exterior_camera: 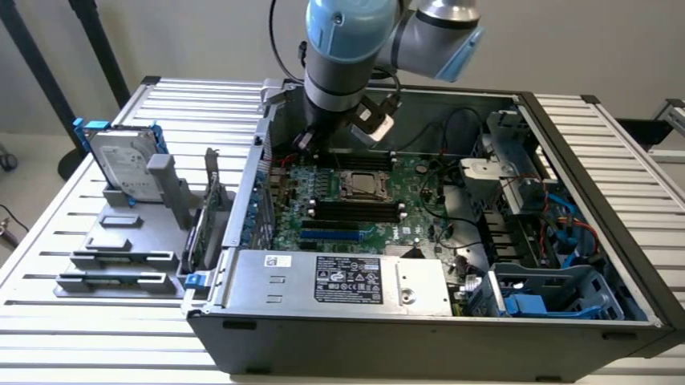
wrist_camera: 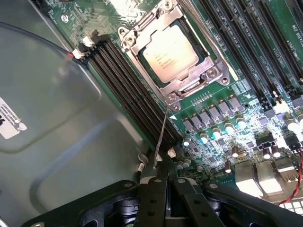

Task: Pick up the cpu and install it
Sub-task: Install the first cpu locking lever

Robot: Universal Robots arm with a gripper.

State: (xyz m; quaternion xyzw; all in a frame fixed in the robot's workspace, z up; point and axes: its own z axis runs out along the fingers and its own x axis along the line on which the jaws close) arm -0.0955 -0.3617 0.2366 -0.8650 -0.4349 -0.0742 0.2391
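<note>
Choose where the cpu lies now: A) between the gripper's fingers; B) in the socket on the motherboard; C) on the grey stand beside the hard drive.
B: the cpu sits inside the metal socket frame on the green motherboard, apart from the gripper.

1. The case (exterior_camera: pixel 428 345) stands on the table (exterior_camera: pixel 64 321).
2. The motherboard (exterior_camera: pixel 358 220) lies in the case, with the cpu (exterior_camera: pixel 362 184) in its socket (wrist_camera: pixel 208 73).
3. The power supply (exterior_camera: pixel 321 281) lies along the case's front edge.
4. The hard drive (exterior_camera: pixel 120 164) stands in a holder (exterior_camera: pixel 118 257) at the exterior view's left of the case.
</note>
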